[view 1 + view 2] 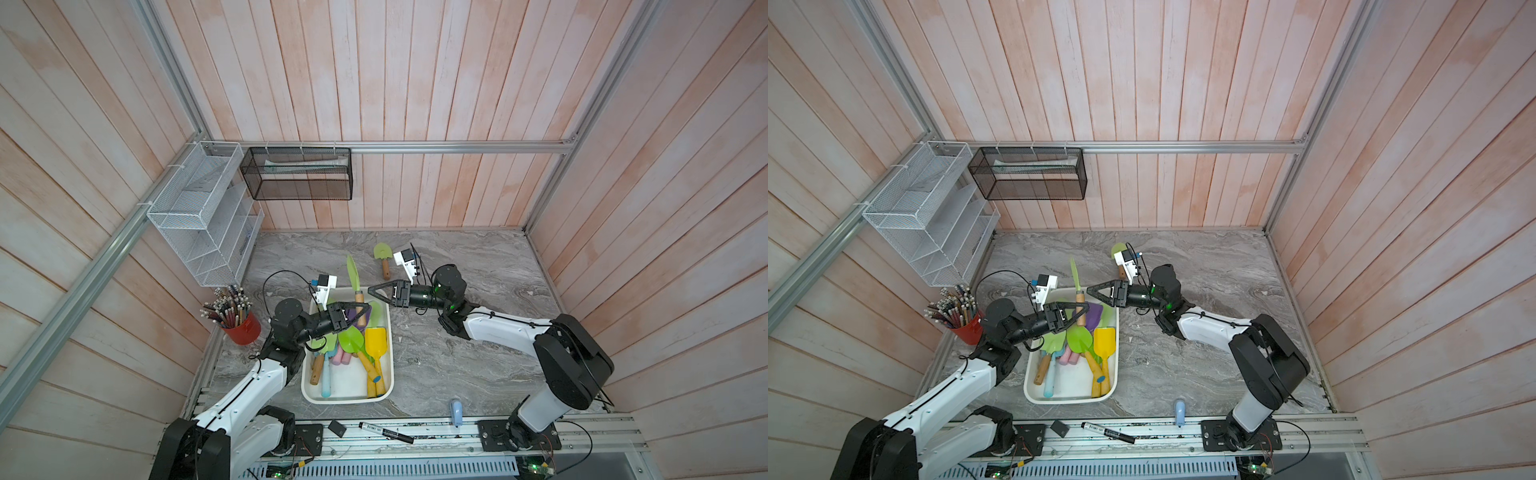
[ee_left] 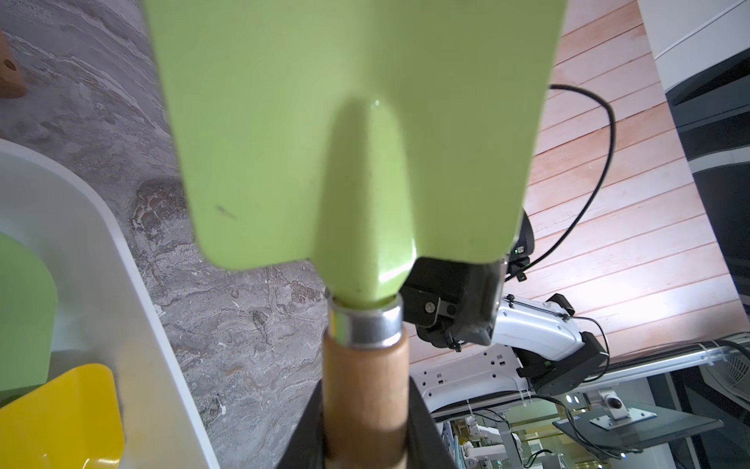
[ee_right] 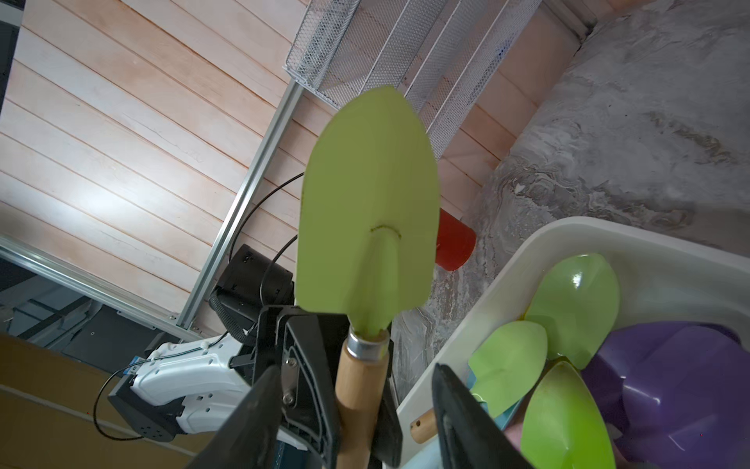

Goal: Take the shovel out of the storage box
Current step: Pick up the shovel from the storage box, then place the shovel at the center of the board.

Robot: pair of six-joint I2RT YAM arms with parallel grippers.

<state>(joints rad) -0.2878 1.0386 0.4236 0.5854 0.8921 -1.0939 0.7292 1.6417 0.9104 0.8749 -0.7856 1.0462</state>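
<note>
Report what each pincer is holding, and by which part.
Left pincer: shut on the green shovel, by its wooden handle just below the metal collar. Right pincer: open, holding nothing.

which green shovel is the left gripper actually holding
The pale green shovel raised over the far end of the storage box, wooden handle clamped in the left gripper. The other green ones lie in the box or on the table.

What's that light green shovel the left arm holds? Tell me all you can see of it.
The shovel has a pale green, pointed, glossy blade that looks like painted metal, a silver collar and a light wooden handle. It is held blade up over the far end of the storage box. The left gripper is clamped on its handle; the right gripper, open, sits close beside it.
</note>
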